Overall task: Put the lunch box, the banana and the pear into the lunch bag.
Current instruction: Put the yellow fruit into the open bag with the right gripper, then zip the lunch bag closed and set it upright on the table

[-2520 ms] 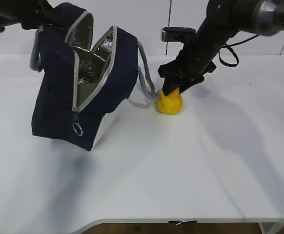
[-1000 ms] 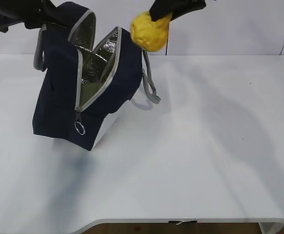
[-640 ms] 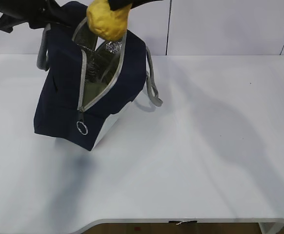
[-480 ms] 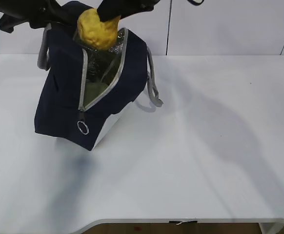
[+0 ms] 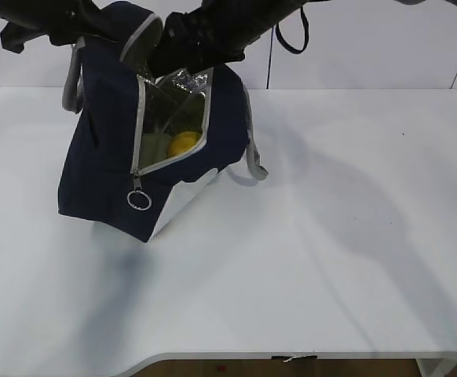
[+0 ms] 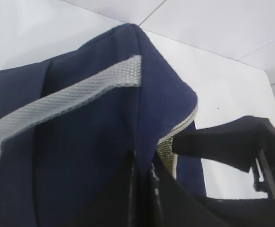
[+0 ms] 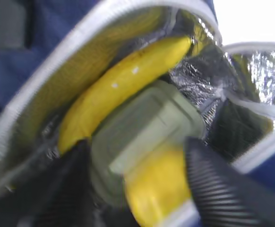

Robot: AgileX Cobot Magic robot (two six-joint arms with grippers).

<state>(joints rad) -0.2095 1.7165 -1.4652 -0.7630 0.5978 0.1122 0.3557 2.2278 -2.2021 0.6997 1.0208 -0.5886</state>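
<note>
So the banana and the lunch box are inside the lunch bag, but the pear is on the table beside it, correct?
Not quite. The pear is inside the lunch bag too, next to the lunch box and the banana, as the right wrist view shows.

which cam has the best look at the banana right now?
Right wrist view. It looks straight into the open lunch bag, where the banana lies along the foil lining beside the green-lidded lunch box. The exterior view shows only a yellow patch through the opening, likely the pear. The left wrist view shows none of it.
</note>
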